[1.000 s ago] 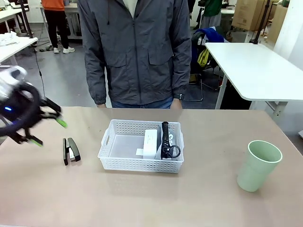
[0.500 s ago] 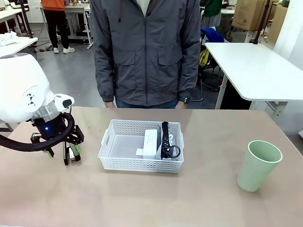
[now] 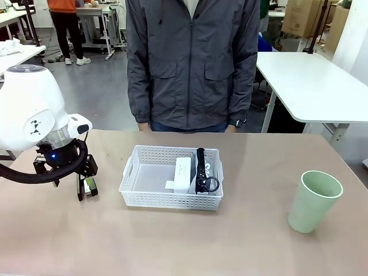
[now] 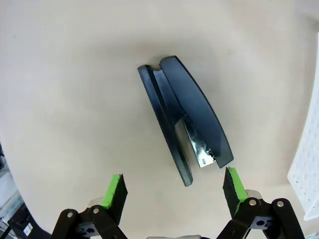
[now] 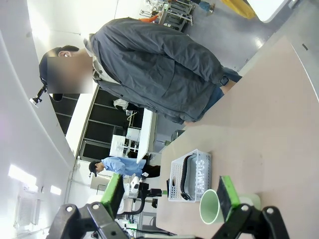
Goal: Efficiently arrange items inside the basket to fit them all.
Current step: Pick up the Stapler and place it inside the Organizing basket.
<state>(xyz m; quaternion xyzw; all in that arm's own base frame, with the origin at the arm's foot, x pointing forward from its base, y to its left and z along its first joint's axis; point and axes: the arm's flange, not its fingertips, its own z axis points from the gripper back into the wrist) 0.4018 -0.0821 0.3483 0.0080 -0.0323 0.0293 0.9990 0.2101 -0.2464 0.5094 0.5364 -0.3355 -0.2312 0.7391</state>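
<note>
The left hand (image 3: 85, 185) is down at the table's (image 3: 247, 241) left side, fingers spread as wide as they go and holding nothing, with the black stapler (image 3: 90, 188) directly under it. In the left wrist view the left hand (image 4: 173, 180) has one green pad (image 4: 115, 185) on either side of the stapler (image 4: 189, 114), neither touching it. The stapler lies on its side on the table. Its long axis runs aslant between the fingers, neither square across the gap nor in line with it. The open end with bare metal sits close to one pad; the other end points away, beyond the fingertips. Closing here would probably catch that end at an angle, so a slight wrist turn looks advisable.

Just right of the stapler stands the white lattice basket (image 3: 167, 200), holding the small white box (image 3: 183, 174) and the black strap (image 3: 202, 171) in its right half; its left half is free. The pale green cup (image 3: 313, 201) stands far right, nearer the right arm, whose right hand (image 5: 170, 191) hangs wide open and empty, well apart.
</note>
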